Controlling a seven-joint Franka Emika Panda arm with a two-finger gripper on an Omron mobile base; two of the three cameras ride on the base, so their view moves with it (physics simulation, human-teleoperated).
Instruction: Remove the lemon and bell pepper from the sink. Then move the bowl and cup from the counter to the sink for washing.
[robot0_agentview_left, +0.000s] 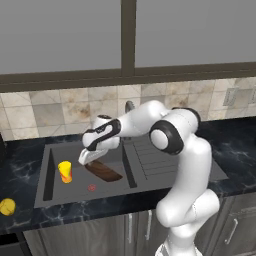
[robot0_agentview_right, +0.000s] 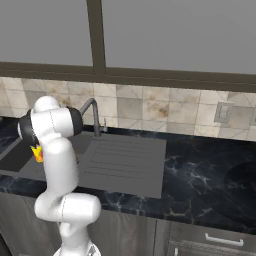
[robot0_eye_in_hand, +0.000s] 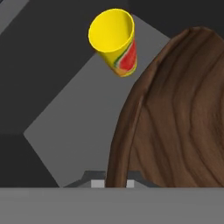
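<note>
The claw (robot0_agentview_left: 89, 159) was clamped tight on the rim of the bowl (robot0_agentview_left: 104, 171), but its fingertips were mostly buried behind that rim in the hand view, so only 2 little pale bits poked out on either side of the wood. The bowl (robot0_eye_in_hand: 175, 118) was cut off at the right and bottom edges there, just brown grain showing. From the left base view it hung tilted inside the sink (robot0_agentview_left: 48, 172), seen nearly edge-on, its long line running from the claw down toward the sink's right wall. Couldn't tell if its low edge touched the sink floor.

The cup (robot0_agentview_left: 65, 171) stood upright in the left part of the sink, mouth up, well apart from the bowl. In the hand view the cup (robot0_eye_in_hand: 116, 41) looked tipped, but that was the camera's roll. Its side had a red-orange mark with a green edge, kinda like a watermelon slice, no readable writing. In the right base view the arm covered most of the cup (robot0_agentview_right: 37, 154).

The lemon (robot0_agentview_left: 7, 206) sat on the bench (robot0_agentview_left: 20, 165) at the far left, near the front edge. A small flat reddish disc (robot0_agentview_left: 91, 188) lay on the sink floor.
</note>
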